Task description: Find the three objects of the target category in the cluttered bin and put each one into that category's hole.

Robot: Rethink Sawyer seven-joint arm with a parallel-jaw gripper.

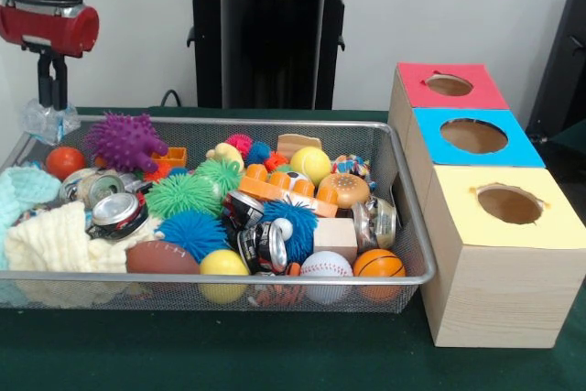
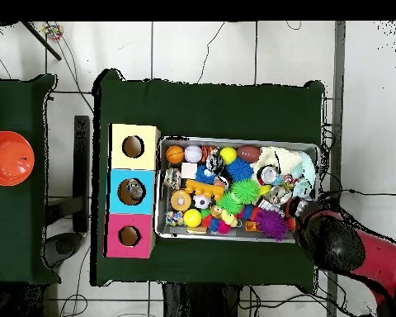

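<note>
The silver wire-mesh bin (image 1: pixel 275 278) fills the table's middle and also shows in the overhead view (image 2: pixel 234 139). It holds a heap of toys: a purple spiky ball (image 1: pixel 124 141), green spiky balls (image 1: pixel 183 194), a blue spiky ball (image 1: pixel 192 231), a football (image 1: pixel 162 258), a baseball (image 1: pixel 326 267), a small basketball (image 1: pixel 378 265) and crushed cans (image 1: pixel 114 212). My gripper (image 1: pixel 52 103) hangs above the bin's far left corner. It is shut on a clear crumpled plastic thing (image 1: pixel 48 123). In the overhead view the arm (image 2: pixel 346 243) reaches over the bin's lower right corner.
Three wooden boxes stand in a row right of the bin, each with a round hole on top: red (image 1: pixel 449 86), blue (image 1: pixel 473 135), yellow (image 1: pixel 508 203). Pale cloths (image 1: pixel 55 240) lie at the bin's left end. An orange bowl (image 2: pixel 9 157) sits on a side table.
</note>
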